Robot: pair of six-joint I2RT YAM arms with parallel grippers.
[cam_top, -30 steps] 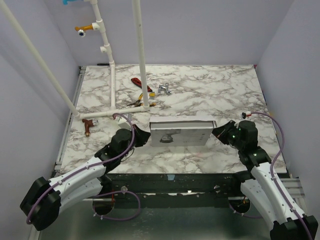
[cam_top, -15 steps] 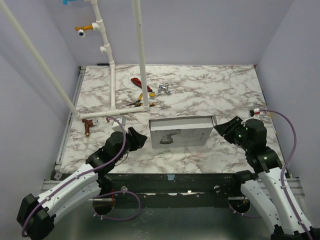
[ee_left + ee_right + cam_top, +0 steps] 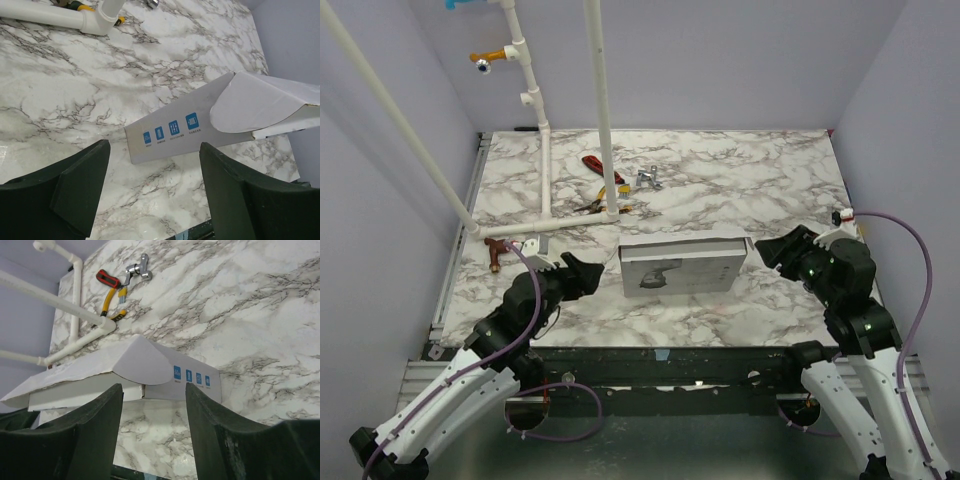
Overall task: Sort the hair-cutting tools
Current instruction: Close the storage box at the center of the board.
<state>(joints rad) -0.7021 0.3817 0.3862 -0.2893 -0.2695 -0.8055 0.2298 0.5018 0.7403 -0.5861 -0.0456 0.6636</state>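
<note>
Our left jaws stand spread and released, gripping nothing. In the left wrist view the two dark fingers (image 3: 82,175) frame the left end of a white box (image 3: 200,122), which stands apart from them on the counter (image 3: 60,95). Our right jaws are likewise parted and empty. Their fingers (image 3: 210,415) sit on either side of the box's right end (image 3: 145,365) without touching it. A rounded end flap on the box stands a little loose at each end.

From above, the box (image 3: 682,265) stands upright at the near middle of the counter (image 3: 750,190), between the left arm (image 3: 510,320) and the right arm (image 3: 840,285). Its front bears a dark printed picture. The hair-cutting tools themselves are hidden from us; we cannot tell whether they are in the box.

Farther back, white pipes (image 3: 545,170) run across and up from the counter. Beside them lie a red-handled tool (image 3: 592,163), a yellow-handled tool (image 3: 605,197) and a small silver fitting (image 3: 647,178). A reddish-brown T-piece (image 3: 497,250) lies near the left edge, just beyond the left arm.
</note>
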